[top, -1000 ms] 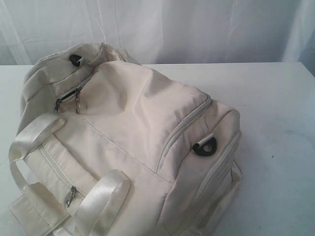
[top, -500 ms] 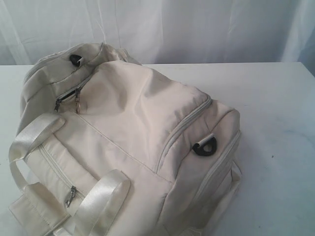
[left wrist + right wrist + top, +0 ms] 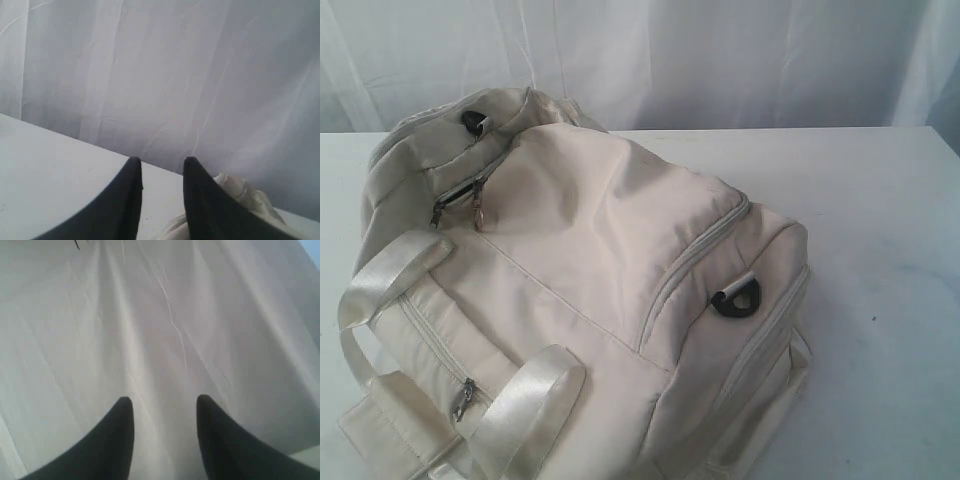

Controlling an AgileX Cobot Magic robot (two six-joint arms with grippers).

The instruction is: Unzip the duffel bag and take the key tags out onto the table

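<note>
We see the big cream cloth duffel bag (image 3: 590,260) zipped shut on the white surface (image 3: 880,220), left claw (image 3: 162,195) and right claw (image 3: 165,435) spread and empty; tugging its zip (image 3: 692,258) could drag the loose bag.

nothing visible has changed in the last second. the duffel bag (image 3: 590,250) lies in the same spot by the table's (image 3: 880,220) left and near edges, with the same folds, handles (image 3: 525,405) and zip pulls (image 3: 478,200) unmoved.
</note>
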